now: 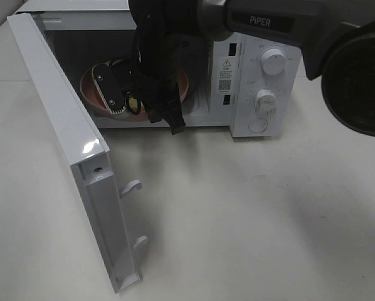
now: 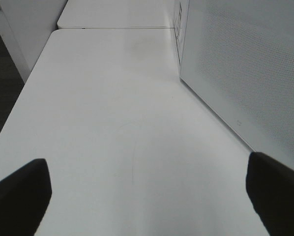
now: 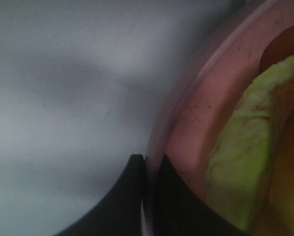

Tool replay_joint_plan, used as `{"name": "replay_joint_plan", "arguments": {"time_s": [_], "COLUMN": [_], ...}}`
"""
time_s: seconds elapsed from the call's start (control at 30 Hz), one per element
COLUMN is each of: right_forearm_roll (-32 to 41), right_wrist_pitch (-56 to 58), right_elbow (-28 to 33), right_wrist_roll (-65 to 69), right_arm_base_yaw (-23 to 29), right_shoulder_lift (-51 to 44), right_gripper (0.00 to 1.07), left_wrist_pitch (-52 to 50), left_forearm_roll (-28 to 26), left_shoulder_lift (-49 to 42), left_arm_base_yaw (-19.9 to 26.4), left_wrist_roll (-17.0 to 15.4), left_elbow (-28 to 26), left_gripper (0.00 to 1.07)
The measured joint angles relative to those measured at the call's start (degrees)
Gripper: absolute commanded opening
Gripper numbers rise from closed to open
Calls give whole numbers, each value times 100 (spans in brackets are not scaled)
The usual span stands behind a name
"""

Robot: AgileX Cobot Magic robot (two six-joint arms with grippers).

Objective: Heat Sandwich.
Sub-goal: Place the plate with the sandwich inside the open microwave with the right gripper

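1 white microwave point(image 1: 256, 81) stands with its door point(image 1: 68, 138) swung open and 2 dials point(image 1: 274, 63) showing. Inside, 1 pink plate point(image 3: 196, 113) carries 1 sandwich point(image 3: 235, 162). The right gripper point(image 3: 149, 164) pinches the plate's rim, its jaws nearly closed. The left gripper point(image 2: 147, 172) hovers over 1 white table point(image 2: 112, 98) — jaws wide, empty.

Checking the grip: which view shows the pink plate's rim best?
The right wrist view: the pink plate's rim fills it close up, pinched by the shut right gripper. The exterior high view shows the plate inside the microwave, mostly hidden by the arm. The left wrist view shows none of it.
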Motion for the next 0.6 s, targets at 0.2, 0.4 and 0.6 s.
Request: {"name": "replay_joint_plan", "arguments": {"time_s": [0.2, 0.4, 0.6], "right_forearm_roll": [-6, -6, -11], "right_wrist_pitch": [6, 0, -11], "right_elbow": [-292, -619, -819], "right_wrist_roll": [23, 138, 155], "right_arm_base_yaw": [-69, -172, -218], "right_shoulder_lift": [218, 447, 602], "right_gripper": [1, 1, 2], "left_wrist_pitch": [0, 0, 0], "left_forearm_roll": [0, 0, 0], "left_shoulder_lift": [0, 0, 0], "left_arm_base_yaw": [0, 0, 0], "left_wrist_roll": [0, 0, 0], "left_elbow": [0, 0, 0], "left_gripper": [103, 103, 103]}}
